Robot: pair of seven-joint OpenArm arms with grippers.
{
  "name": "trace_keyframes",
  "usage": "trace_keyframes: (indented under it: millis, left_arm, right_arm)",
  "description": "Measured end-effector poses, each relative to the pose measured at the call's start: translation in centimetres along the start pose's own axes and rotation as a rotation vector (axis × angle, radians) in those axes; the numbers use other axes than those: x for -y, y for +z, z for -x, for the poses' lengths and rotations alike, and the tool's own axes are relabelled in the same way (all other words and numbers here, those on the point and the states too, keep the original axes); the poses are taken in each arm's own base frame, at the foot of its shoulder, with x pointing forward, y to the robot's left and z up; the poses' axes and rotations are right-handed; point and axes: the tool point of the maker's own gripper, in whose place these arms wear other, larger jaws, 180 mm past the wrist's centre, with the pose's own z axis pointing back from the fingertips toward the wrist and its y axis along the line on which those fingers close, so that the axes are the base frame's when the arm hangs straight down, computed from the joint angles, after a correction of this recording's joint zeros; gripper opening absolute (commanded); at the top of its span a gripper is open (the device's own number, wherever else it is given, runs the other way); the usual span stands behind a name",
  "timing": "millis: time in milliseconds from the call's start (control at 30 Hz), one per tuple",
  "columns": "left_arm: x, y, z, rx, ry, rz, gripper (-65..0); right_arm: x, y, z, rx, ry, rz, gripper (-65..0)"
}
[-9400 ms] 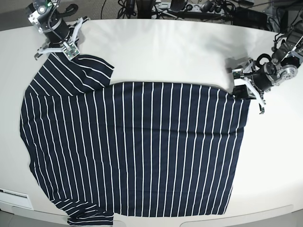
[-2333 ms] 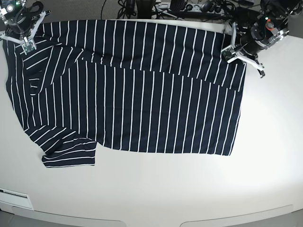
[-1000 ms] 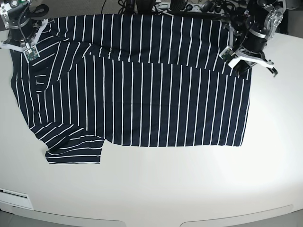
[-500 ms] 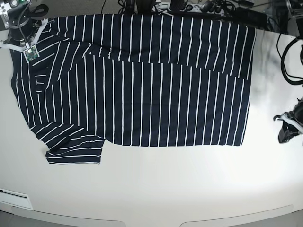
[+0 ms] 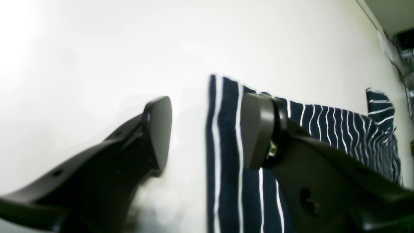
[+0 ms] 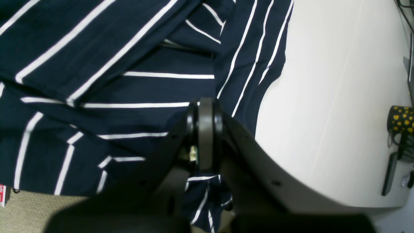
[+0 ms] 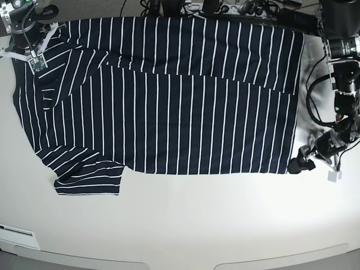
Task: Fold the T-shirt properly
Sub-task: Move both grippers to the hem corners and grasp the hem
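At lower right of the base view, the left gripper (image 7: 300,165) hangs with jaws wide apart beside the T-shirt's (image 7: 169,101) bottom corner, holding nothing. At upper left, the right gripper (image 7: 35,53) hovers shut and empty above the shirt's far left part. The shirt lies spread across the table (image 7: 197,225).

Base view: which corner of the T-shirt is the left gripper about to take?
Start at the T-shirt spread over the white table. Follow its near edge to the hem end; the left gripper sits open beside that corner. Unlike the far hem corner, it has no folded layer.
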Motion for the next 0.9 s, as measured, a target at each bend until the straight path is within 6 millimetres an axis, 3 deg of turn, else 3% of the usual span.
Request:
trace_keyframes:
  millis: [233,300,367,400,433,533,600,767,900]
  left_arm:
    - [5.5,-4.2,2.9,-0.077,0.023,0.141,-30.9]
    - [6.3,-4.8,3.5,-0.093,0.027,0.157,-41.8]
    - [5.8,-4.9,4.2,-0.133,0.030,0.119,-62.0]
    - [5.4,-5.0,4.3,-0.145,0.044,0.093,-65.0]
    - [5.2,-5.0,4.3,-0.149,0.059,0.079,-65.0]
    - [4.9,-4.8,4.4,-0.161,0.053,0.068,-65.0]
    - [4.6,-4.6,4.4,-0.166,0.049,0.064,-65.0]
    - [3.9,-3.8,4.3,-0.192,0.047,0.050,-65.0]
    - [3.6,-3.2,3.4,-0.234,0.021,0.022,-65.0]
  right_arm:
    - [0.1,0.0,-0.1,0.003,-0.002,0.002,-65.0]
    - [0.2,-0.1,-0.3,0.009,-0.004,0.005,-65.0]
    - [0.4,-0.2,-0.8,0.023,-0.005,0.011,-65.0]
    - [0.7,-0.4,-1.3,0.036,-0.011,0.021,-65.0]
    - [1.1,-0.5,-1.9,0.056,-0.018,0.033,-64.9]
    - [2.6,-0.9,-5.0,0.157,-0.037,0.079,-52.8]
    - [3.7,-1.0,-7.0,0.220,-0.049,0.112,-49.4]
    - [6.3,-0.8,-12.4,0.382,-0.127,0.153,-48.4]
    - [6.3,-0.4,-15.1,0.469,-0.140,0.097,-48.4]
